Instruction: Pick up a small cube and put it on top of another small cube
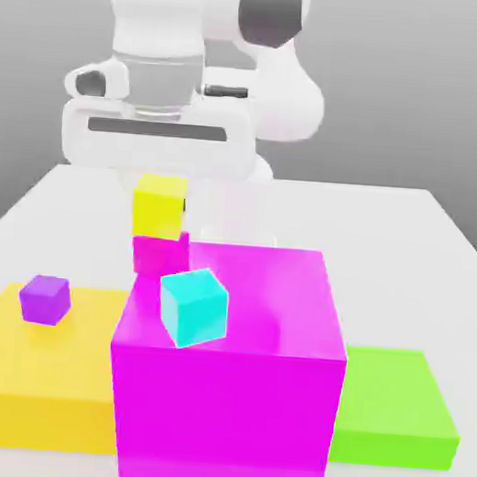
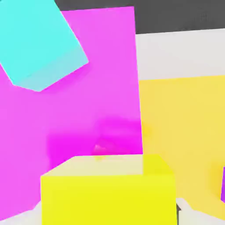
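Cubes bear no writing: small yellow cube (image 1: 159,206) sits atop small magenta-pink cube (image 1: 159,252); whether the gripper is open, I cannot tell.

I see a white table (image 1: 404,219) filling the frame's lower two thirds. Directly on it, at lower centre, stands a very large magenta block (image 1: 225,412). A wide flat yellow block (image 1: 33,373) lies at lower left, touching it, and a flat green block (image 1: 396,409) lies at lower right. On top of the big block, left of centre, a small magenta-pink cube (image 1: 153,254) appears to rest.
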`<state>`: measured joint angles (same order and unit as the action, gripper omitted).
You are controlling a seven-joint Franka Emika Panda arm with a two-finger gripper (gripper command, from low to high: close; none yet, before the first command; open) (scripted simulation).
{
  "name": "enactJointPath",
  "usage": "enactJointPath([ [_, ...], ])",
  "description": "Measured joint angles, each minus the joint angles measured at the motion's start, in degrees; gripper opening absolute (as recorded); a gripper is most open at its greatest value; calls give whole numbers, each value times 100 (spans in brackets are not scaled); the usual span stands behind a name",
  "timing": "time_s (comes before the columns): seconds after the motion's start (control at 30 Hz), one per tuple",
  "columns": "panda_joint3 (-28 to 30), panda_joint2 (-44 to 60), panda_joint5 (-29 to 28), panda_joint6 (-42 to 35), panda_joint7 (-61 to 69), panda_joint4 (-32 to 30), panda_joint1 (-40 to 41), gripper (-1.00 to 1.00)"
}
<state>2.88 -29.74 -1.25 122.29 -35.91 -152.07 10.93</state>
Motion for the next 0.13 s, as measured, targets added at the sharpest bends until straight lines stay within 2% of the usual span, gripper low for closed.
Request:
enactJointPath([
  [0.13,-12,12,-28,54,-13,-38,14,100],
])
